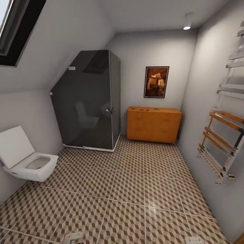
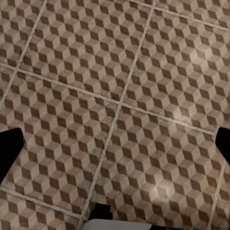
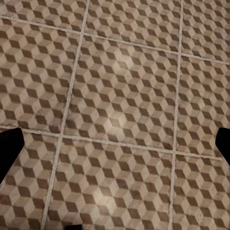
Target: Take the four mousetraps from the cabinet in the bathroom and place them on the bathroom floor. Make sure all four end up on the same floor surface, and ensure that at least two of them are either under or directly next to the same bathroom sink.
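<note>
The orange-brown cabinet [image 1: 154, 124] stands against the far wall, right of the shower. Small dark shapes [image 1: 146, 109] lie on its flat top, too small to tell whether they are the mousetraps. The cube-patterned bathroom floor [image 1: 128, 189] stretches from me to the cabinet. My left gripper [image 2: 115, 146] is open above bare tiles, its dark fingertips [image 2: 9, 148] wide apart with nothing between them. My right gripper [image 3: 115, 143] is also open over tiles, holding nothing. The bathroom sink is out of view.
A dark glass shower cubicle [image 1: 89, 101] fills the far left corner. A white wall-hung toilet [image 1: 30, 162] with its lid up juts out at the left. A chrome towel rail [image 1: 223, 145] projects from the right wall. A framed picture [image 1: 156, 82] hangs above the cabinet.
</note>
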Robot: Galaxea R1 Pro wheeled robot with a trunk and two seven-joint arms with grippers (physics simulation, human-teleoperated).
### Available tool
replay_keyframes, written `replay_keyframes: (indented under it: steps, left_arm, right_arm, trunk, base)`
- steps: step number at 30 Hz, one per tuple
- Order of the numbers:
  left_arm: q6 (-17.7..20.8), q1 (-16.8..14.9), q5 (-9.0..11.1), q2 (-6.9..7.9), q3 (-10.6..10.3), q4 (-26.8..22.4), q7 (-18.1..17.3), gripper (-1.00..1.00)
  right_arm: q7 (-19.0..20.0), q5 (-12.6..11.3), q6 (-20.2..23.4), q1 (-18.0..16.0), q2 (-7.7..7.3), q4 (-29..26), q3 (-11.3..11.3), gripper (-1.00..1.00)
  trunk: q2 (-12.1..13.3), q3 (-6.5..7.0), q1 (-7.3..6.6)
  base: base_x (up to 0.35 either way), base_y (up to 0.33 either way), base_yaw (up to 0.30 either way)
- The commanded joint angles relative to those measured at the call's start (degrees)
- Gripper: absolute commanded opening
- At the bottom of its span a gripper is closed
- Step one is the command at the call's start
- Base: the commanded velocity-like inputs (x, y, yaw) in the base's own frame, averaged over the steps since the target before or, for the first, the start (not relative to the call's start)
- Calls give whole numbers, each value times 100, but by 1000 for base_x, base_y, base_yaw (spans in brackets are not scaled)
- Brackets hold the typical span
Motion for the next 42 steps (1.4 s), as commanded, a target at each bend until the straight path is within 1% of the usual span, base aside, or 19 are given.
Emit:
replay_keyframes:
  steps: [1, 6, 20, 42]
  left_arm:
    - [-1, 0, 0, 0, 0, 0, 0, 100]
    - [-2, 0, -1, -10, -1, 0, 1, 100]
    - [-5, 0, -1, -9, -1, 0, 2, 100]
    - [-29, 0, -1, 5, 7, 0, 3, 100]
  right_arm:
    - [0, 0, 0, 0, 0, 0, 0, 100]
    - [0, -2, 0, 0, 0, 0, 0, 100]
    - [0, -2, 0, 0, 0, 0, 0, 100]
    - [0, -2, 0, 0, 0, 0, 0, 100]
  trunk:
    - [0, 0, 0]
    - [0, 0, 0]
    - [0, 0, 0]
    - [0, 0, 0]
  base:
    - [328, 0, -53]
    - [330, 0, -147]
    - [331, 0, -237]
    - [332, 0, -20]
